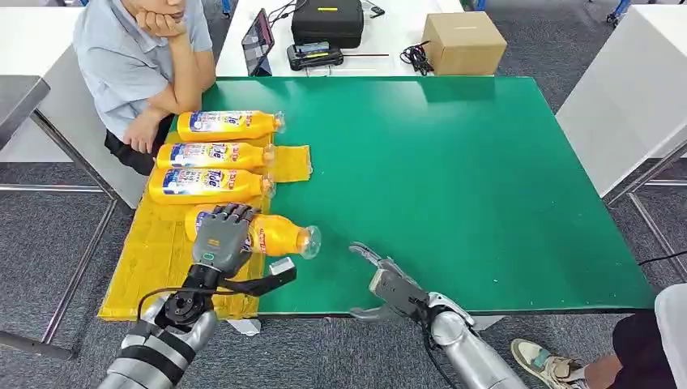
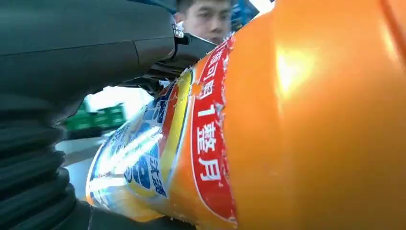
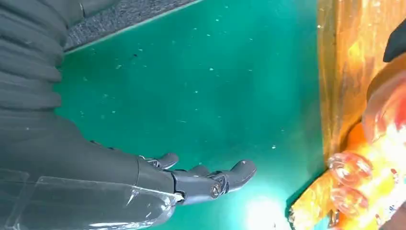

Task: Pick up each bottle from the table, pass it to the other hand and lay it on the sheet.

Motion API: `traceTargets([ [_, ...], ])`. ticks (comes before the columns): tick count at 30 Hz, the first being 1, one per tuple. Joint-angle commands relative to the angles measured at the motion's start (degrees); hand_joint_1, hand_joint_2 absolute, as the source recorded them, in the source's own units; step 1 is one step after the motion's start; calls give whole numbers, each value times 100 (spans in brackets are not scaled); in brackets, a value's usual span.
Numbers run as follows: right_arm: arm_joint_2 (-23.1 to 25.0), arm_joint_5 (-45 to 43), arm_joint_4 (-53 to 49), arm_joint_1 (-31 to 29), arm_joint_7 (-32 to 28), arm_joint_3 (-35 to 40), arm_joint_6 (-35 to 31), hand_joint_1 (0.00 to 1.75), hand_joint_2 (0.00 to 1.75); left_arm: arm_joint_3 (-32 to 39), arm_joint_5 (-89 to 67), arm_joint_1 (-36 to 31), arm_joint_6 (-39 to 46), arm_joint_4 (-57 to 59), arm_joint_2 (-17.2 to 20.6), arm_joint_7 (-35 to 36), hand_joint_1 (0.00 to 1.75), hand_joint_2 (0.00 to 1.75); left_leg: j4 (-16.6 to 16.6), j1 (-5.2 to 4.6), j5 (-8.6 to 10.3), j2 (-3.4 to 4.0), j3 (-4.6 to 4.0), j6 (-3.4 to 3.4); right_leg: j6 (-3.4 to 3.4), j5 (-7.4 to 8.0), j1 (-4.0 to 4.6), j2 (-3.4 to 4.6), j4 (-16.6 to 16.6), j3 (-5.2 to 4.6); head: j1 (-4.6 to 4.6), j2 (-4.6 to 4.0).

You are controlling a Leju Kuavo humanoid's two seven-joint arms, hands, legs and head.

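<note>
Three orange bottles (image 1: 212, 154) with blue and yellow labels lie side by side on the yellow sheet (image 1: 154, 259) at the table's left side. My left hand (image 1: 220, 237) grips a fourth orange bottle (image 1: 279, 236) lying crosswise over the sheet's right edge, its clear cap pointing right. Up close, that bottle (image 2: 287, 124) shows its red and blue label with my left hand (image 2: 86, 52) wrapped over it. My right hand (image 1: 387, 281) hovers open over the green table (image 1: 470, 178) near the front edge, a short way right of the held bottle. Its fingers (image 3: 210, 179) are spread above the mat.
A person (image 1: 138, 57) sits at the table's far left corner, elbow beside the farthest bottle. Behind the table stand a tablet (image 1: 258, 40), a black case (image 1: 327, 20) and a cardboard box (image 1: 463, 42). Another person's shoe (image 1: 547, 362) sits at the front right.
</note>
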Motion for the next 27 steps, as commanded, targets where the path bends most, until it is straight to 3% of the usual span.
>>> traceTargets([
  [1, 92, 17, 256, -227, 14, -84, 32, 0, 175, 9, -45, -457, -19, 801, 136, 26, 155, 175, 4, 14, -15, 9, 26, -14, -18, -10, 15, 5, -3, 28, 0, 0],
  [2, 92, 17, 256, -227, 14, -84, 32, 0, 175, 9, -45, -457, -19, 801, 136, 26, 155, 175, 3, 10, -11, 7, 19, -10, -14, -8, 10, 4, -3, 21, 2, 0],
  [4, 93, 33, 265, -248, 4, -69, 53, 0, 175, 13, -101, -505, -217, 879, 132, 142, 175, 175, 8, 12, -17, 14, 21, -12, -17, -11, 13, 9, 0, 25, 0, 0],
  [15, 159, 93, 360, -366, 42, -74, 84, 0, 175, 41, -432, -1139, -775, 2007, -45, 616, 175, 175, 3, 4, -3, 2, 5, -9, -10, -2, 5, 0, -1, 7, 0, 0],
  [16, 180, 96, 386, -382, 38, -72, 103, 0, 175, -161, -493, -1320, -1213, 2243, -38, 773, 168, 175, 7, 10, -9, 6, 14, -13, -16, -6, 11, 2, 0, 17, 0, 0],
  [20, 243, 113, 477, -456, 15, -67, 122, 0, 175, -257, -486, -1579, -1440, 2575, -87, 854, 154, 175, 4, 7, -6, 0, 13, -11, -13, -6, 8, -3, 0, 15, 2, 0],
  [21, 253, 113, 475, -461, 15, -65, 121, 0, 175, -256, -486, -1594, -1446, 2580, -93, 854, 58, 175, 12, 13, -13, 6, 17, -14, -18, -9, 14, 2, 3, 21, 2, 0],
  [22, 259, 115, 490, -466, 15, -71, 108, 0, 175, -279, -493, -1617, -1430, 2618, -96, 865, 0, 175, 2, 4, -4, 3, 9, -8, -10, -2, 4, 0, -1, 11, 2, 0],
  [27, 247, 135, 472, -470, -1, -80, 82, 0, 175, -209, -438, -1695, -1525, 2897, -219, 866, 0, 175, 8, 12, -11, 3, 18, -13, -16, -8, 13, -1, 0, 22, 2, 0],
])
